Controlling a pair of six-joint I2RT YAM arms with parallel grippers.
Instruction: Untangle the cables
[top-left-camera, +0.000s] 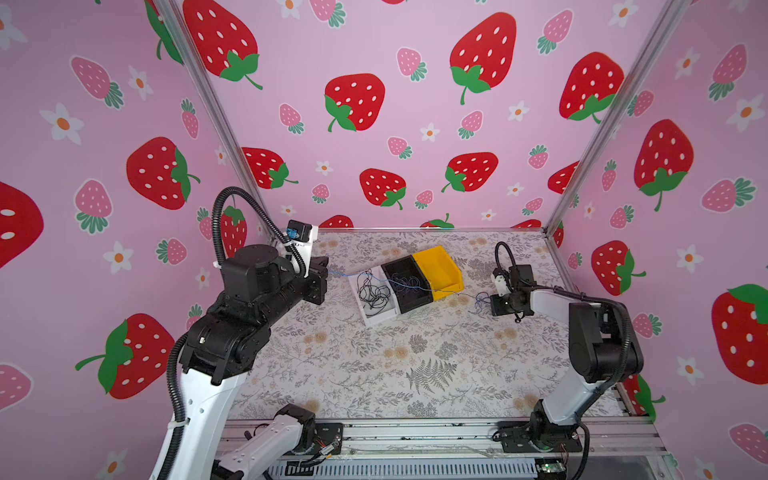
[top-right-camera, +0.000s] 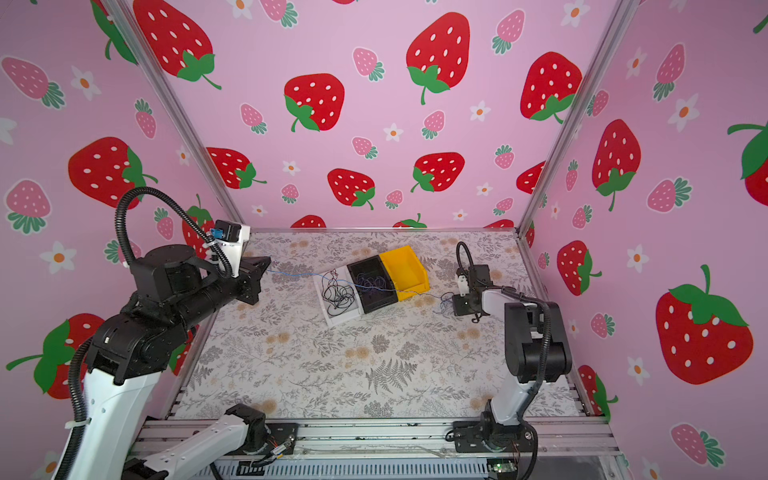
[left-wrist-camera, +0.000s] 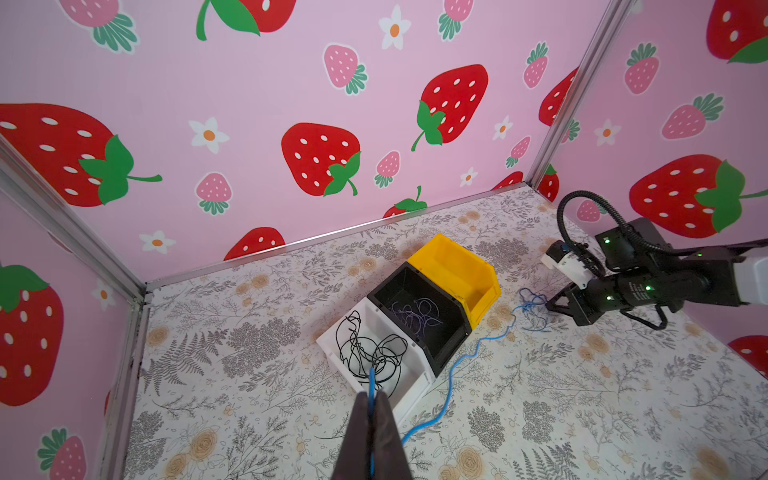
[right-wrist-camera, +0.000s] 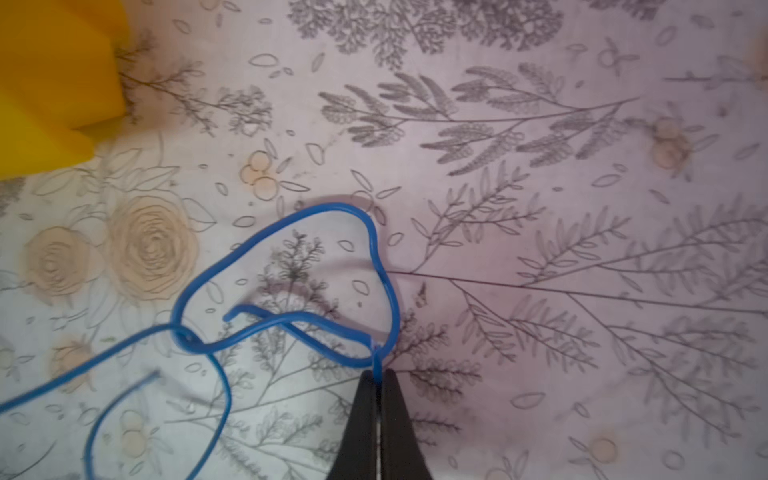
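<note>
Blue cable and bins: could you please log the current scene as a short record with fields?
left end effector: shut on blue cable
right end effector: shut on blue cable
blue cable: stretched between both, looped and knotted near the right one
white bin: tangled black cable
black bin: purple cable
yellow bin: empty

bright even light; soft shadows; edges bowed; close-up soft

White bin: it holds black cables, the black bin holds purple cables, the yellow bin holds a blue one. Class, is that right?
Wrong about the yellow bin: it is empty, as the left wrist view shows. The blue cable is pinched by the left gripper and the right gripper.
</note>
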